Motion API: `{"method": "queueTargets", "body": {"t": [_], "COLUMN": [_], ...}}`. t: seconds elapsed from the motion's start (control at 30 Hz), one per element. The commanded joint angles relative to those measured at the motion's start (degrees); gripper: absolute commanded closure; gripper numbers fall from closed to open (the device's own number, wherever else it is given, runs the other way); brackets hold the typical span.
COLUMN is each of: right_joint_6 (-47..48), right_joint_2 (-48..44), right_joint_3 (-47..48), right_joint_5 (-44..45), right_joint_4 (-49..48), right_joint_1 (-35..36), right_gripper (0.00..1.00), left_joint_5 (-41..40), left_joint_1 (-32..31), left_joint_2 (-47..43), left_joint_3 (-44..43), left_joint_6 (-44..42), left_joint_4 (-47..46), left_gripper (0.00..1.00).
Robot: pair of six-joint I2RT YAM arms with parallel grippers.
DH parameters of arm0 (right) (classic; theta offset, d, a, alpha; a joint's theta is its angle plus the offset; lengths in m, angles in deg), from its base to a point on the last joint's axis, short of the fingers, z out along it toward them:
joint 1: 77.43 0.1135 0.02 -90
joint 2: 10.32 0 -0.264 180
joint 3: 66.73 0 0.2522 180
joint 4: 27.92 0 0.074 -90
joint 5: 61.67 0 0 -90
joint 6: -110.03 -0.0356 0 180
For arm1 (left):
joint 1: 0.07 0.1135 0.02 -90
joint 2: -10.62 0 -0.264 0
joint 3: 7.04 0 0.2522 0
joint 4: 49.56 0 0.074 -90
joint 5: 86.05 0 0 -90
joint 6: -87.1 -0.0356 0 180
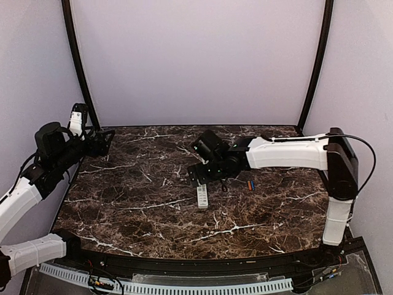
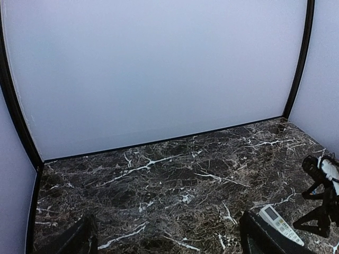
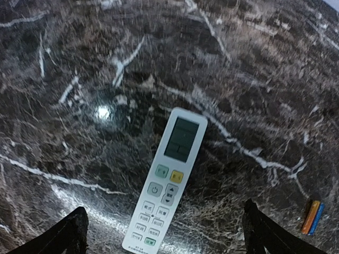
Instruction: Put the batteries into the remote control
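The white remote control [image 3: 167, 180] lies face up on the dark marble table, display and buttons showing. In the top view it lies near the middle [image 1: 202, 196]; its end also shows in the left wrist view [image 2: 280, 224]. The two batteries, orange-red and blue, lie side by side right of it [image 3: 311, 217], [image 1: 250, 184]. My right gripper [image 3: 164, 238] hovers above the remote, open, a finger on each side, touching nothing. It shows as a dark head over the remote's far end in the top view [image 1: 199, 175]. My left gripper [image 1: 103, 142] is open and empty at the far left.
The marble table [image 1: 141, 203] is enclosed by pale walls with black corner posts [image 1: 77, 61]. A white cable strip [image 1: 184, 287] runs along the near edge.
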Motion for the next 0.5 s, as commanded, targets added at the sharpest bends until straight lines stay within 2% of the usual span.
{"method": "queueTargets", "body": {"t": [0.0, 0.13, 0.23, 0.3, 0.4, 0.47], "right_joint_6": [-7.4, -9.1, -9.1, -9.0, -8.6, -8.3], "right_joint_2": [6.8, 10.6, 12.7, 13.6, 13.6, 13.4], "right_joint_3": [5.3, 6.2, 6.6, 6.7, 5.6, 4.5], "right_joint_5": [0.0, -3.7, -4.4, -4.3, -4.6, -5.3], "right_joint_4": [12.5, 11.7, 11.8, 12.5, 11.6, 10.5], "right_joint_1": [2.3, 2.7, 3.2, 3.2, 3.1, 3.1], "right_gripper": [0.01, 0.02, 0.07, 0.14, 0.32, 0.36], "left_joint_5": [-0.7, -0.4, 0.3, 0.5, 0.9, 1.8], "left_joint_1": [-0.8, -1.2, -1.6, -1.9, -2.0, -2.1], "left_joint_2": [-6.0, -8.7, -8.5, -8.1, -8.1, -8.1], "left_joint_3": [6.4, 9.1, 9.5, 9.3, 9.1, 9.1], "left_joint_6": [-0.4, -0.9, -1.4, -1.7, -2.4, -2.5], "left_joint_4": [-2.0, -4.4, -4.7, -4.5, -4.4, -4.2], "left_gripper": [0.08, 0.08, 0.08, 0.08, 0.08, 0.08]}}
